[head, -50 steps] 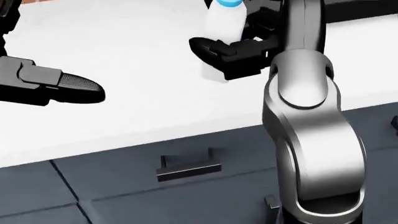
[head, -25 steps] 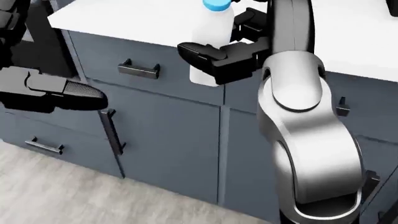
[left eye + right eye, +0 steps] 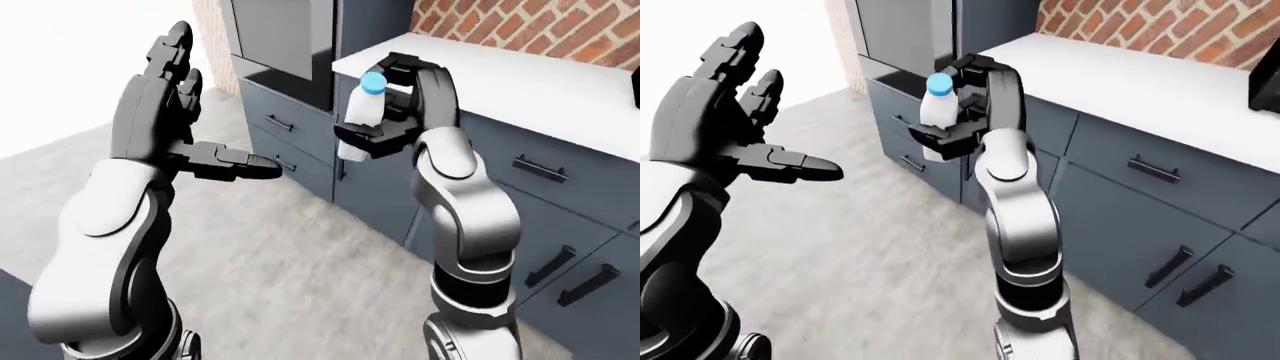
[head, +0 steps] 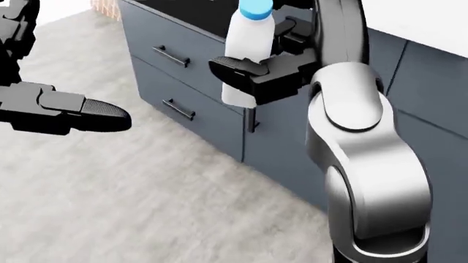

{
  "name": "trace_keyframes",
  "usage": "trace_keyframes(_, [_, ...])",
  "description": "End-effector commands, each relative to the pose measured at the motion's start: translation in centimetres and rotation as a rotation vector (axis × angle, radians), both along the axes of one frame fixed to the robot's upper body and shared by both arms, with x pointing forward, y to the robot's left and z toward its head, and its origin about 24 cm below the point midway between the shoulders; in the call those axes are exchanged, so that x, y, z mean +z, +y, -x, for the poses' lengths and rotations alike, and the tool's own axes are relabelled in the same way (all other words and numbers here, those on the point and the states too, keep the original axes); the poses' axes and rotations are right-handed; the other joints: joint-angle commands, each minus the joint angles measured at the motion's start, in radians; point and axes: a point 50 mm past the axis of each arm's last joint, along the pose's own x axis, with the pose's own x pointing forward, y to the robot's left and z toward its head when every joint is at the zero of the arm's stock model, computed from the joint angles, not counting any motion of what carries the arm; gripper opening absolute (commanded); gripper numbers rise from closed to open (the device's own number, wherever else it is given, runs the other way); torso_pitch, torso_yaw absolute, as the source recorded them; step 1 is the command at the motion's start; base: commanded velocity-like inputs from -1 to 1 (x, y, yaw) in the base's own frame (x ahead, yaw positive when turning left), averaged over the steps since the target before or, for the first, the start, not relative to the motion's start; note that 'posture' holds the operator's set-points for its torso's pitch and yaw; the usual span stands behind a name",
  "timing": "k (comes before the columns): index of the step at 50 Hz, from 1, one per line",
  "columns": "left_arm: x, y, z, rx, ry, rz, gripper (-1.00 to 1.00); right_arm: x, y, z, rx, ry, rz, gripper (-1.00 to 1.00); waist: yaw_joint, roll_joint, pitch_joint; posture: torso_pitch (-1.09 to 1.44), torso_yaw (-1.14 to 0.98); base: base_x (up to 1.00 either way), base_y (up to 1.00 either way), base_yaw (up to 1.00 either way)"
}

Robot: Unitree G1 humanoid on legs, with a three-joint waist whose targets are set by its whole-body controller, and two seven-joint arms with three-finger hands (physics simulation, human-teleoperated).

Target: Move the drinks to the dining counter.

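Held upright at twelve o'clock in the head view: white milk bottle (image 4: 246, 52) with blue cap (image 4: 256, 9), right hand (image 4: 274, 60) clenched round its body. At nine o'clock, left hand (image 3: 172, 112) spread wide, fingers (image 3: 178, 46) pointing up, grasping nothing. Behind, at one o'clock, dark grey drawer cabinets (image 3: 1140, 217) under white countertop (image 3: 1140, 79), brick wall (image 3: 1160, 26) above. Pale floor (image 4: 146, 192) at six o'clock.

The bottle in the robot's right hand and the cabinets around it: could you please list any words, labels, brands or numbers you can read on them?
None can be read.
The bottle held in the right hand is plain white with a blue cap; no label shows.
The drawer fronts and the white counter bear no text.
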Motion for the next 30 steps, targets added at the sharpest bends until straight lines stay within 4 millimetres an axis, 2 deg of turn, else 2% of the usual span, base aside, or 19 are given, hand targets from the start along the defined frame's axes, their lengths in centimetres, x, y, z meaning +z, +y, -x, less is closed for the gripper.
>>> trace_keyframes(1, [1.18, -0.5, 0.51, -0.032, -0.073, -0.014, 1.0, 2.06, -1.01, 0.66, -0.056, -0.119, -0.021, -1.0, -0.004, 0.012, -0.021, 0.0, 0.0, 0.0, -1.0, 0.0])
trace_keyframes(3, [1.18, -0.47, 0.53, -0.031, -0.073, -0.014, 1.0, 2.04, -0.93, 0.66, -0.054, -0.121, -0.019, -1.0, 0.01, -0.003, -0.023, 0.0, 0.0, 0.0, -1.0, 0.0])
trace_keyframes(8, [0.93, -0.4, 0.48, -0.03, -0.071, -0.011, 1.0, 1.86, -0.85, 0.68, -0.053, -0.118, -0.017, -1.0, 0.038, -0.022, -0.037, 0.0, 0.0, 0.0, -1.0, 0.0])
trace_keyframes(11, [0.81, -0.36, 0.41, -0.03, -0.07, -0.01, 1.0, 1.84, -0.75, 0.67, -0.046, -0.125, -0.019, -0.98, 0.048, -0.039, -0.036, 0.0, 0.0, 0.0, -0.89, 0.0])
trace_keyframes(15, [0.9, -0.34, 0.48, -0.03, -0.071, -0.009, 1.0, 1.93, -0.74, 0.78, -0.046, -0.125, -0.016, -0.99, 0.042, -0.09, -0.043, 0.0, 0.0, 0.0, -0.88, 0.0])
trace_keyframes(16, [0.86, -0.33, 0.49, -0.03, -0.071, -0.009, 1.0, 1.98, -0.71, 0.82, -0.046, -0.125, -0.013, -1.0, 0.041, -0.116, -0.045, 0.0, 0.0, 0.0, -1.0, 0.0])
trace_keyframes(17, [0.89, -0.33, 0.52, -0.029, -0.071, -0.009, 1.0, 1.99, -0.68, 0.85, -0.045, -0.127, -0.01, -1.0, 0.036, -0.127, -0.022, 0.0, 0.0, 0.0, -1.0, 0.0])
trace_keyframes(18, [0.91, -0.32, 0.52, -0.029, -0.071, -0.009, 1.0, 1.9, -0.68, 0.8, -0.044, -0.127, -0.009, -1.0, 0.026, -0.076, -0.009, 0.0, 0.0, 0.0, -1.0, 0.0])
trace_keyframes(19, [0.9, -0.3, 0.51, -0.028, -0.071, -0.009, 1.0, 1.92, -0.69, 0.81, -0.045, -0.127, -0.009, -1.0, 0.029, -0.083, -0.025, 0.0, 0.0, 0.0, -1.0, 0.0])
trace_keyframes(20, [0.89, -0.28, 0.51, -0.028, -0.071, -0.008, 1.0, 1.92, -0.68, 0.82, -0.044, -0.128, -0.009, -1.0, 0.017, -0.079, -0.032, 0.0, 0.0, 0.0, -1.0, 0.0])
trace_keyframes(23, [0.74, -0.26, 0.43, -0.029, -0.07, -0.008, 1.0, 2.02, -0.64, 0.9, -0.044, -0.132, -0.008, -0.99, -0.001, -0.049, -0.015, 0.0, 0.0, 0.0, -1.0, 0.0])
trace_keyframes(24, [0.73, -0.26, 0.41, -0.029, -0.07, -0.008, 1.0, 2.08, -0.58, 0.94, -0.043, -0.137, -0.004, -0.99, -0.006, -0.032, -0.015, 0.0, 0.0, 0.0, -1.0, 0.0])
trace_keyframes(25, [0.75, -0.24, 0.41, -0.029, -0.07, -0.007, 1.0, 2.16, -0.51, 1.0, -0.041, -0.143, 0.001, -0.98, -0.01, 0.014, -0.03, 0.0, 0.0, 0.0, -0.55, 0.0])
trace_keyframes(26, [0.78, -0.23, 0.44, -0.029, -0.07, -0.008, 1.0, 2.15, -0.32, 1.06, -0.027, -0.148, 0.007, -0.97, -0.002, -0.009, 0.012, 0.0, 0.0, 0.0, 0.0, 0.0])
trace_keyframes(27, [0.79, -0.21, 0.45, -0.028, -0.071, -0.007, 1.0, 2.17, -0.25, 1.12, -0.021, -0.153, 0.003, -0.96, -0.007, -0.017, 0.017, 0.0, 0.0, 0.0, 0.0, 0.01])
trace_keyframes(28, [0.8, -0.2, 0.48, -0.028, -0.07, -0.007, 1.0, 2.18, -0.2, 1.14, -0.018, -0.154, 0.003, -0.97, 0.011, -0.026, -0.002, 0.0, 0.0, 0.0, 0.0, 0.84])
trace_keyframes(30, [0.75, -0.15, 0.47, -0.027, -0.07, -0.006, 1.0, 2.24, -0.16, 1.16, -0.016, -0.154, 0.008, -0.97, 0.002, -0.089, 0.009, 0.0, 0.0, 0.0, 0.0, 1.0])
